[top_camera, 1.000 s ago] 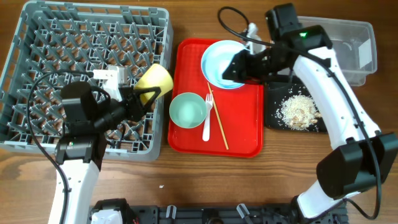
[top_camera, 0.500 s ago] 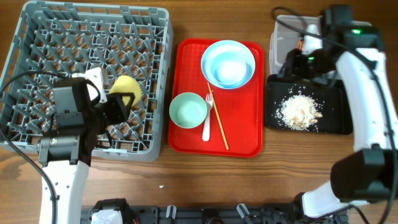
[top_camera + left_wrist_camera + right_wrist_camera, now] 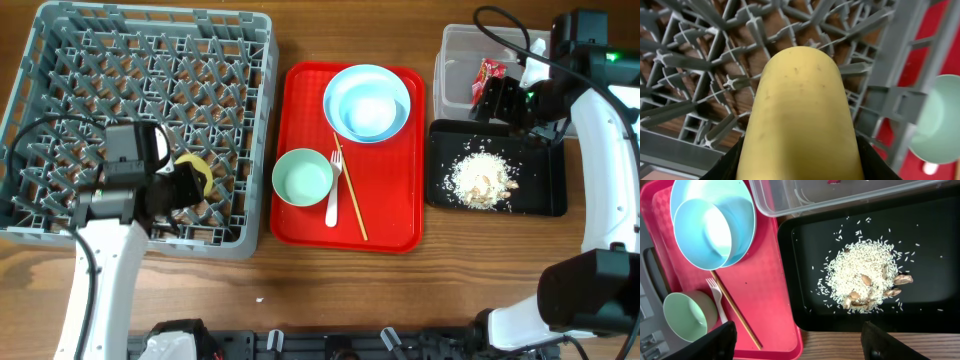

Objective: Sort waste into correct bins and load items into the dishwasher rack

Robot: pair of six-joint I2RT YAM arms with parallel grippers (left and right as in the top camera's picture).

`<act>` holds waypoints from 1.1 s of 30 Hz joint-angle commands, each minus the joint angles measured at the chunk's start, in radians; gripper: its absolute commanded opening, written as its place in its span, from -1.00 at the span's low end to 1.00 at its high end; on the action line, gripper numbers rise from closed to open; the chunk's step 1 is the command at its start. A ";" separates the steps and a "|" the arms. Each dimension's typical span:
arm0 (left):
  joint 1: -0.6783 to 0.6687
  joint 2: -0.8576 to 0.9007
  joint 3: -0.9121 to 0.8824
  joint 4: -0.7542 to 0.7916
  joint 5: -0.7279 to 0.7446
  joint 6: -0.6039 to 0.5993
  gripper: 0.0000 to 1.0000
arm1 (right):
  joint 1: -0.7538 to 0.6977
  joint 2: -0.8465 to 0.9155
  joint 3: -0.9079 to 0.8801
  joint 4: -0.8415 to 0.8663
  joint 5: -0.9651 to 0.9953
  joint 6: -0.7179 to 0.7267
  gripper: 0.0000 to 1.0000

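Cup at the rack, wrapper in the tub

The left gripper (image 3: pixel 799 167) clasps the yellow-green cup (image 3: pixel 800 100) low over the dishwasher rack (image 3: pixel 60 60); the right gripper (image 3: pixel 807 340) stands spread wide, holding nothing (above the black tray (image 3: pixel 930 300) and its food scraps (image 3: pixel 865 275)); the red wrapper (image 3: pixel 490 72) lies in the clear tub (image 3: pixel 455 50).

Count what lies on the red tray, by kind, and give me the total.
Bowls: 2 (pale blue bowl, mint-green bowl)
Plate: 1
Fork: 1
Chopstick: 1
Total: 5
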 commanded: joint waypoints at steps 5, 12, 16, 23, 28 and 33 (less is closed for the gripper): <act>0.005 0.115 0.016 0.010 -0.037 0.002 -0.42 | 0.001 -0.011 0.009 -0.008 0.020 -0.005 0.61; 0.005 0.188 0.016 0.034 -0.037 0.002 0.28 | 0.001 -0.011 0.009 -0.009 0.020 -0.005 0.60; 0.005 0.176 0.027 0.071 -0.034 0.002 0.76 | 0.001 -0.011 0.009 -0.013 0.020 -0.005 0.61; 0.005 0.114 0.149 0.066 0.037 0.002 1.00 | 0.001 -0.011 0.009 -0.016 0.020 -0.005 0.61; -0.036 0.077 0.170 0.103 0.229 -0.044 1.00 | 0.001 -0.011 0.009 -0.015 0.020 -0.005 0.63; -0.188 0.098 0.170 0.109 0.174 -0.043 1.00 | 0.001 -0.011 0.009 -0.014 0.020 -0.005 0.72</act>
